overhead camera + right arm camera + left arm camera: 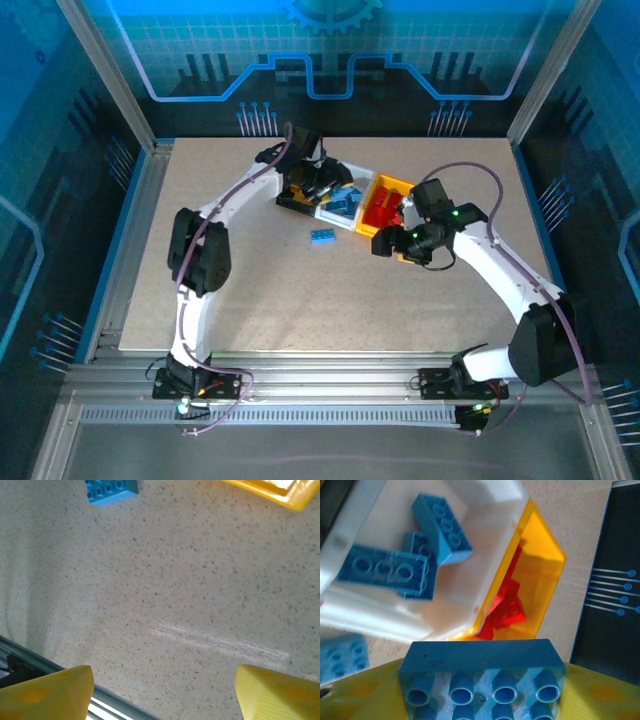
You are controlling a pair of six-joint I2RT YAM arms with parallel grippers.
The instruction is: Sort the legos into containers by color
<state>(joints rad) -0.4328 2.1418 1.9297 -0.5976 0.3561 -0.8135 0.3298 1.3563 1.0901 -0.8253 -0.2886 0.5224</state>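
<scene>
My left gripper (482, 702) is shut on a blue lego (480, 655), studs toward the camera, between its yellow fingers (365, 692). It hangs just above the near edge of the white container (485, 510), which holds three blue legos (385, 570). Beside it stands the yellow container (542, 555) with red legos (507, 607) inside. From above, the left gripper (320, 185) is over the white container (335, 214). My right gripper (385, 245) hovers open and empty over bare table near the yellow container (385, 185). Another blue lego (322, 236) lies loose on the table.
A black container (292, 201) sits left of the white one, mostly under the left arm. In the right wrist view the loose blue lego (111, 490) is at the top left, the yellow container's corner (280, 492) at the top right, and the table's metal edge (30, 655) at the lower left.
</scene>
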